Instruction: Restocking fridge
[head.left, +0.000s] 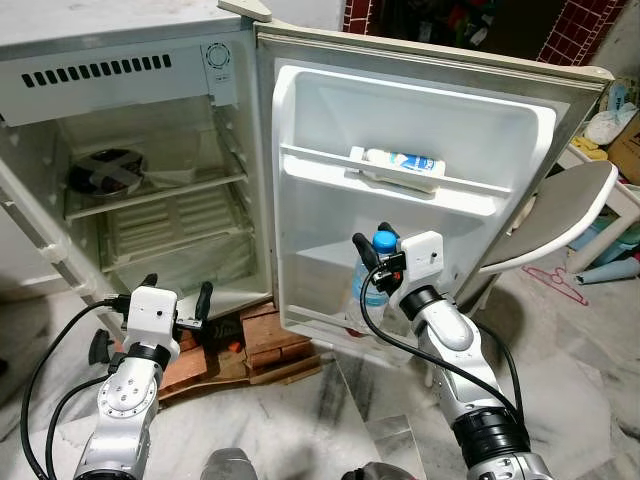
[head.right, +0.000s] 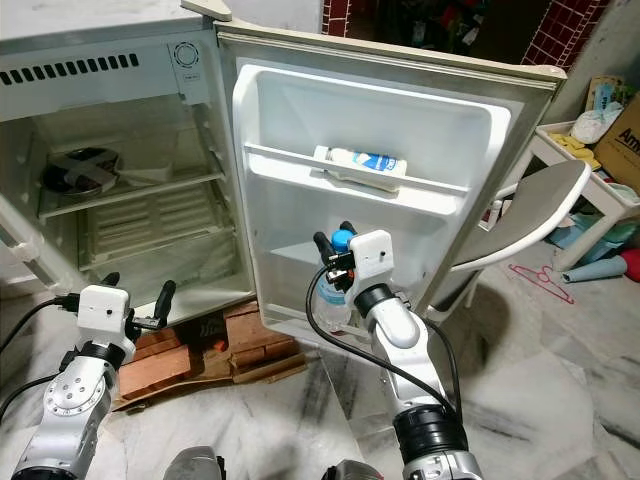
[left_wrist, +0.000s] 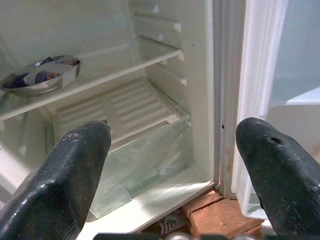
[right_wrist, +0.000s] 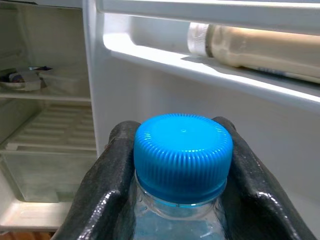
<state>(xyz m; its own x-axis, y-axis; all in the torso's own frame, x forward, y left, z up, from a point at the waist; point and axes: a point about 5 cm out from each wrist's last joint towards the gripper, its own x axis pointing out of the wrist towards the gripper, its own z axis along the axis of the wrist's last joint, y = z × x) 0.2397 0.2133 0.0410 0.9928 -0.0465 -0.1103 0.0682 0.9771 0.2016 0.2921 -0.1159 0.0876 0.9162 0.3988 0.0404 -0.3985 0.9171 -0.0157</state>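
My right gripper is pinched on the neck of a clear water bottle with a ribbed blue cap, and I'm holding it upright at the lower shelf of the open fridge door; whether its base sits on that shelf I can't tell. No label reads on it. Up on the door's higher shelf lies a white bottle on its side with a blue label (the print is too small for me to read).

My left gripper hangs low in front of the fridge cabinet, fingers spread wide, holding nothing. Past them, a metal bowl sits on the glass shelf on the left, with a slatted cover and a clear drawer beneath.

Near the fridge's foot, red bricks and flattened cardboard lie on the marble floor. To the right, behind the door, a grey chair stands close, a pink hanger lies on the floor, and a white table with clutter stands far right.
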